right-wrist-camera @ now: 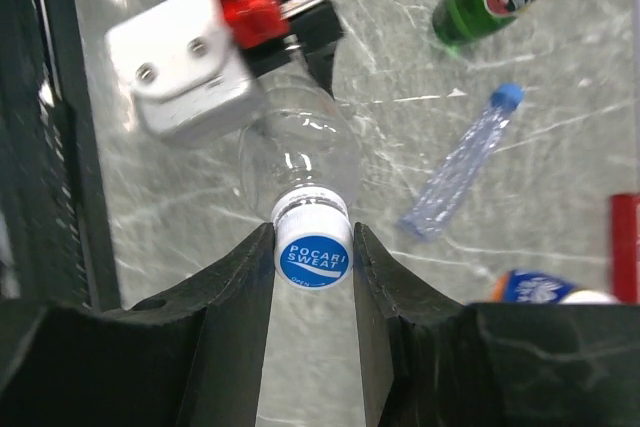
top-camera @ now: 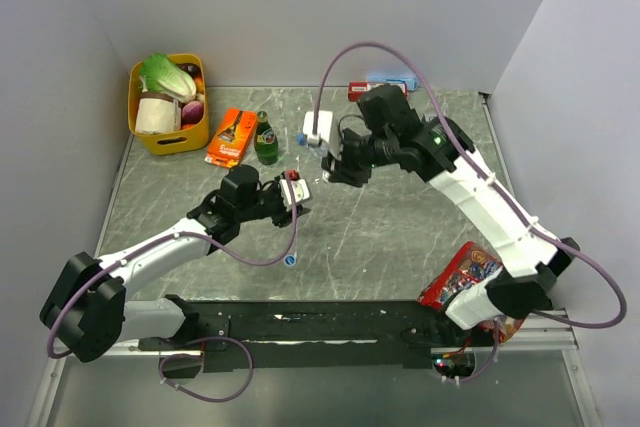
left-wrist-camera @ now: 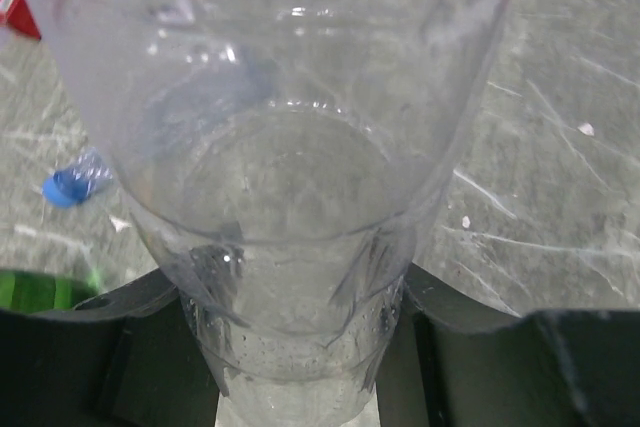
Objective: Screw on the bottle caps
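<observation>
Clear bottle [right-wrist-camera: 300, 152] sits clamped in left jaws, its printed blue cap [right-wrist-camera: 313, 255] pinched between right jaws.

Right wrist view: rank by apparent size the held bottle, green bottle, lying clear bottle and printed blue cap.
1. clear plastic bottle, held end-on and nearest the camera, so inflated.
2-3. dark green glass bottle and slim clear bottle lying flat: too alike to rank.
4. round blue printed cap on the held bottle.

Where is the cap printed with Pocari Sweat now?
The cap sits on the neck of the clear bottle, at bottom centre of the right wrist view, between the fingers of the right end effector.
</observation>
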Available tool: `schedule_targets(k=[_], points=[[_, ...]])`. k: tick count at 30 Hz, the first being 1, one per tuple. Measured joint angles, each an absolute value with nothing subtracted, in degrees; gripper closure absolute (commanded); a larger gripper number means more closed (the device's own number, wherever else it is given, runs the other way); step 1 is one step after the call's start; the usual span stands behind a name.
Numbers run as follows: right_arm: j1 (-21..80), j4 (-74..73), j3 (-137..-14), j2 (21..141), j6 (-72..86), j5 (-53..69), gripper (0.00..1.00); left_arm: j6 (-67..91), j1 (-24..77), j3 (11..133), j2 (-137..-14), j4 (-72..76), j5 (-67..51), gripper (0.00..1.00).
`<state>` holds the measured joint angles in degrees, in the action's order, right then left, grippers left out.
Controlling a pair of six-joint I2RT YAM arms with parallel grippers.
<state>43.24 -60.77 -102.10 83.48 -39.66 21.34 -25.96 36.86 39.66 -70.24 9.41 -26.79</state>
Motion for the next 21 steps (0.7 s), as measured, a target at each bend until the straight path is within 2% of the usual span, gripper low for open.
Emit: schedule_targets(k=[10,15,21], points=[[36.9,-61.7,-108.2,90.3,-26.4,28.1,0.70,-21.1,36.9,38.9,-70.6,11.6,-22.1,0.99],[36.4,-61.8,-108.4,90.5,-25.1,28.6,0.60,-21.1,37.0,38.8,-71.1,12.5,-21.6,0.99],[36.4,-62.6,-109.7,90.8,-24.7,28.6,0.53,-20.6,37.1,38.8,-71.1,13.2,-21.5,0.99]])
